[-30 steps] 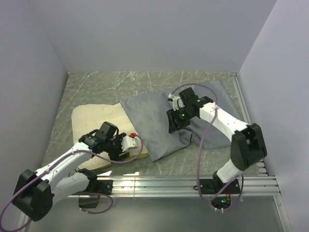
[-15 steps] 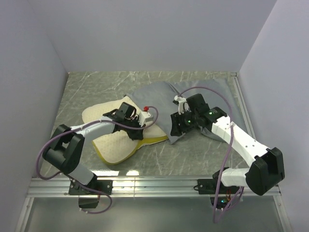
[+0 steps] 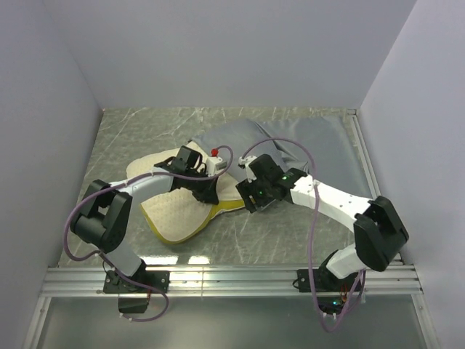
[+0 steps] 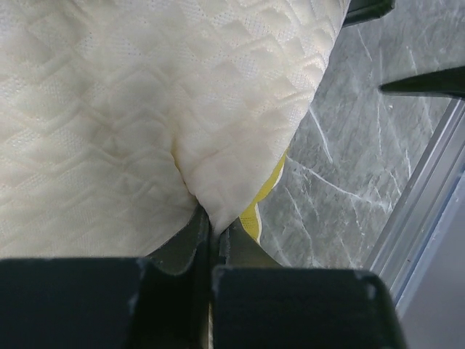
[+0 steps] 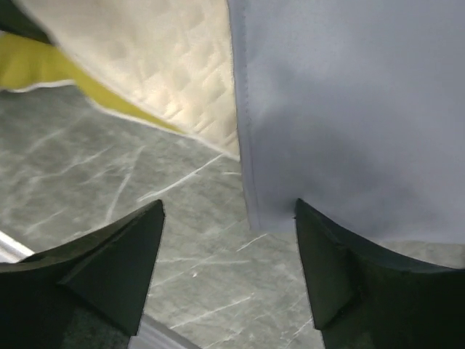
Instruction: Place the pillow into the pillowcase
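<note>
The cream dotted pillow lies left of centre, its yellow-green band facing the near side. Its right end reaches under the edge of the blue-grey pillowcase, which lies spread behind and to the right. My left gripper is shut on a pinch of the pillow's cover next to the band. My right gripper is open just above the table. The pillowcase's hemmed near corner hangs between its fingers, with the pillow to the left of it.
Grey marble-pattern tabletop inside white walls. An aluminium rail runs along the near edge and another along the right side. The arms' purple cables loop above the table.
My right gripper has moved left and nearer, to the pillowcase's near corner. My left gripper has carried the pillow's end a little toward the pillowcase. Earlier still, the pillow lay flat at the left.
</note>
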Controlling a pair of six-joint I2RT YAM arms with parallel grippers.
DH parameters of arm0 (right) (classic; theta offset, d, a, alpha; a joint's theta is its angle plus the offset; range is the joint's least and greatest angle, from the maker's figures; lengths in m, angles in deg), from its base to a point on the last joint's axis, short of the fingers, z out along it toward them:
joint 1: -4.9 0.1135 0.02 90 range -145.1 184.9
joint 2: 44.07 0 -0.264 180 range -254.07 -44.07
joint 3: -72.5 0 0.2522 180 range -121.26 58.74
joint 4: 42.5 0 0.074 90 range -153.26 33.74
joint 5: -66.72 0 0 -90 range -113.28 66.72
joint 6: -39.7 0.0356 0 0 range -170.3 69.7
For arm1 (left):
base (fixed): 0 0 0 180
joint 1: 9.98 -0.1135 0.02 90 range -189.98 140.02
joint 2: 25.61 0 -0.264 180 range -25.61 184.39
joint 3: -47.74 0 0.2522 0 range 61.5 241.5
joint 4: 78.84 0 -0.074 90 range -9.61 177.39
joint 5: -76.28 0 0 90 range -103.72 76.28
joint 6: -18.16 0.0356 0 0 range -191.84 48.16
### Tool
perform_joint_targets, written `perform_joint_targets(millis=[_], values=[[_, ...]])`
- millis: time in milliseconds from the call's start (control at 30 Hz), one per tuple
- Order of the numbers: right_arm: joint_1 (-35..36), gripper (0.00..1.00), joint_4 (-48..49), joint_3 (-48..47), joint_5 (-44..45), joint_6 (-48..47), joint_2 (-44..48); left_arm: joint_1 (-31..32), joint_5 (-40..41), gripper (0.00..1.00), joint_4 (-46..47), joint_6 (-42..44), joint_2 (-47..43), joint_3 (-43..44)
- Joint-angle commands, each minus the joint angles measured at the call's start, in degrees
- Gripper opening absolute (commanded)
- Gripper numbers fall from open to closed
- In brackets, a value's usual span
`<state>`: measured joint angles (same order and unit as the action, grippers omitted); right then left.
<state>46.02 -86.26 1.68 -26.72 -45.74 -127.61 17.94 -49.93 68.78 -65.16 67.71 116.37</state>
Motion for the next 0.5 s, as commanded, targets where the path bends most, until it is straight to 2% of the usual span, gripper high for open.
perform_joint_targets(millis=[0, 67, 100, 167, 200, 300, 367, 467], values=[[0.19, 0.7, 1.35, -2.62, 8.79, -0.43, -3.19, -0.67, -3.34, 0.0, 2.44, -2.37, -0.68, 2.26], [-0.08, 0.57, 0.91, -2.53, 9.07, -0.25, -4.69, -1.29, -4.04, 0.0, 2.96, -3.16, -0.94, 1.73], [-0.08, 0.4, 0.91, -2.45, 8.28, -0.42, -4.69, -2.25, -4.4, 0.0, 3.58, -4.21, -1.03, 1.64], [-0.17, 0.19, 1.17, -2.71, 6.62, -0.95, -3.56, -3.22, -6.24, 0.0, 4.02, -5.18, -0.95, 1.64], [-0.17, 0.0, 1.08, -3.23, 5.65, -1.3, -3.2, -4.18, -6.94, 0.0, 4.72, -6.05, -1.03, 1.55], [-0.17, 0.0, -0.5, -7.35, -3.9, -3.32, -1.97, -5.59, -9.14, 0.0, 6.21, -8.76, -1.56, 1.38], [0.1, 0.0, -0.94, -11.47, -18.12, -3.76, -0.57, -6.21, -11.16, 0.0, 8.93, -10.45, -2.26, 1.12], [3.24, 0.0, -2.17, -19.98, -29.56, -3.68, -1.79, -6.39, -13.7, 0.0, 14.54, -17.1, -3.93, 0.85]])
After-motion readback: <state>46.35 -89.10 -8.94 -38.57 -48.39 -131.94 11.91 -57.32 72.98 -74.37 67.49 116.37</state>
